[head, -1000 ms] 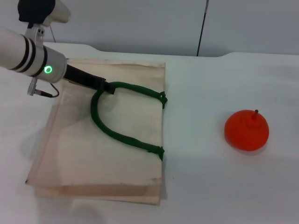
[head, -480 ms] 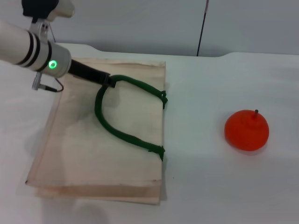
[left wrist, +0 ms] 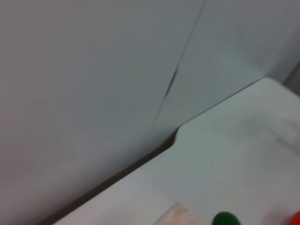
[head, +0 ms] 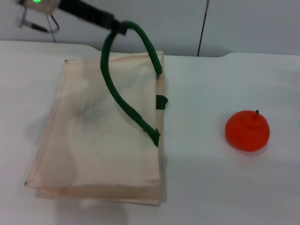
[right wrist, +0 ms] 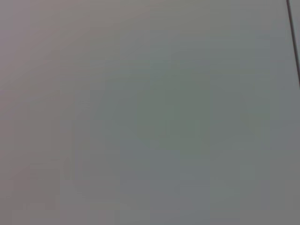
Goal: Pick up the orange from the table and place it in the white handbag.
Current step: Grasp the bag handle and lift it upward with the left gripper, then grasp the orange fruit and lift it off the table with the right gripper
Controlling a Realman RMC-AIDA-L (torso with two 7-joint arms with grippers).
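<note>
Looking down from the head camera, we saw the white handbag (head: 93, 140) lying flat on the table (head: 225, 187), filling the lower left and centre of the frame, its near edge close to the bottom. To its right, well apart from it, the orange (head: 247, 131) sat on the bare tabletop at centre right, its small dark stem pointing up. Farther back, one green handle (head: 123, 101) of the bag rose in a loop off the fabric toward the upper left, while a green tab (head: 161, 101) lay at the bag's right edge. At the top of that loop, the left gripper (head: 118, 27) was closed on the handle, its dark fingers pinching the rope at the upper left of the frame. The right gripper appeared in none of our views.
</note>
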